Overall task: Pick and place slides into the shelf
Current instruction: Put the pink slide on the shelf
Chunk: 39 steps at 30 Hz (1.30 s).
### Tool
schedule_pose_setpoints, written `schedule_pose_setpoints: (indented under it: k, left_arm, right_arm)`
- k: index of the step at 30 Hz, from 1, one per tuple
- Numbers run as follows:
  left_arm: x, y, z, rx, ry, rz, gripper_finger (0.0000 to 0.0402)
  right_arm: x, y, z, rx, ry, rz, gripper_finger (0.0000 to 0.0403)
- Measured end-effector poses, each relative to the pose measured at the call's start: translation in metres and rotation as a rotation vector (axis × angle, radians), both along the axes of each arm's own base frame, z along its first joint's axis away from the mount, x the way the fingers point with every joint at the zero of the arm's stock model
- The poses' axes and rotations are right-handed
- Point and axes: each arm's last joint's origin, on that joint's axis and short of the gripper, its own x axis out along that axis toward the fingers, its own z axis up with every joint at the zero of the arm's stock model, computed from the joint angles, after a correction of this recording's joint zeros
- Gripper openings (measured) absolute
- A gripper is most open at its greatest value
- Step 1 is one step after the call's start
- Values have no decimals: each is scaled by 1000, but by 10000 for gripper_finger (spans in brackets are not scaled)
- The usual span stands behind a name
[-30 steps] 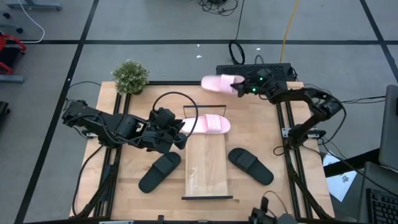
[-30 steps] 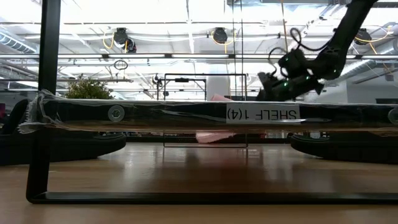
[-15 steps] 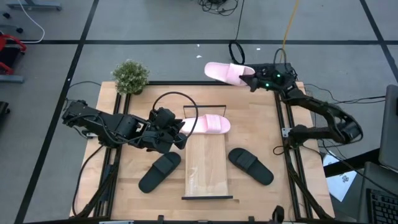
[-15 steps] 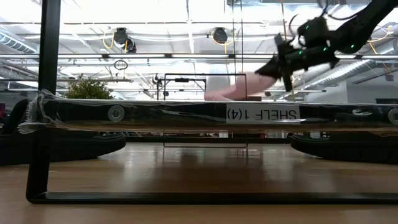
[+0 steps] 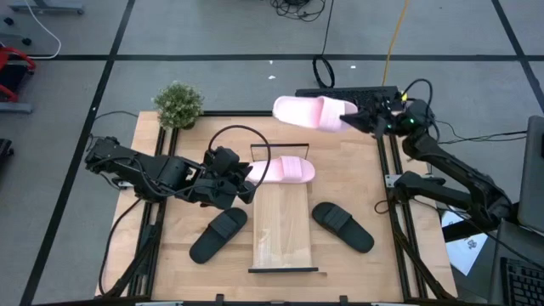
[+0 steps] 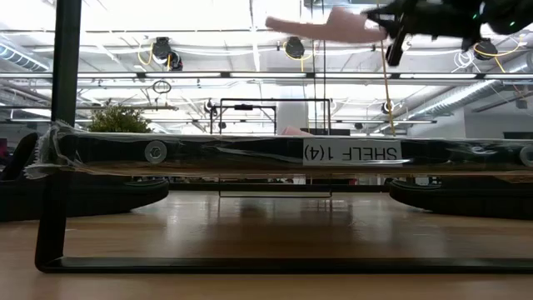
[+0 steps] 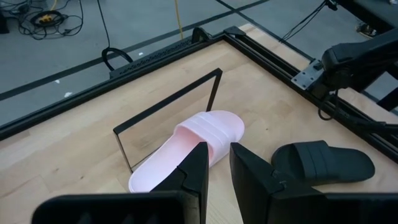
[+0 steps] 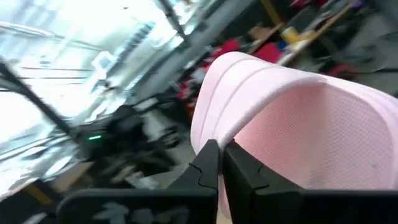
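From above, the right claw point(image 5: 355, 120), clamped on a pink slide point(image 5: 308, 111), has shifted slightly to the right over the worktop's point(image 5: 183, 229) back edge; the left claw point(image 5: 247, 178) stays nipping the second pink slide point(image 5: 285, 170) on the shelf point(image 5: 283, 225). Two black slides point(image 5: 218, 234) flank it. Level view: the carried slide point(image 6: 321, 27) has risen.

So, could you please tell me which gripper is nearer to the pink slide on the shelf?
Left. The left gripper is at that slide's heel; the right gripper holds the other pink slide aloft, far behind.
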Motion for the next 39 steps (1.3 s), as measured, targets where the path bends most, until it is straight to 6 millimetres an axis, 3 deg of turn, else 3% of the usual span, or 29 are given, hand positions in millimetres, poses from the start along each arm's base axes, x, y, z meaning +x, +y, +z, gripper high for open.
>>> schedule_pose_setpoints:
  k: [8,27,33,39]
  left_arm:
    - [1,4,0,9,6,7,62]
    - [2,10,0,73,50,0,62]
    - [3,14,0,81,62,1,62]
    - [3,14,-1,56,76,-36,62]
  right_arm:
    - [14,40,-3,149,54,148,0]
    - [58,132,-35,360,287,52,0]
    - [77,156,-46,420,286,19,0]
    - [98,177,-68,464,339,-2,0]
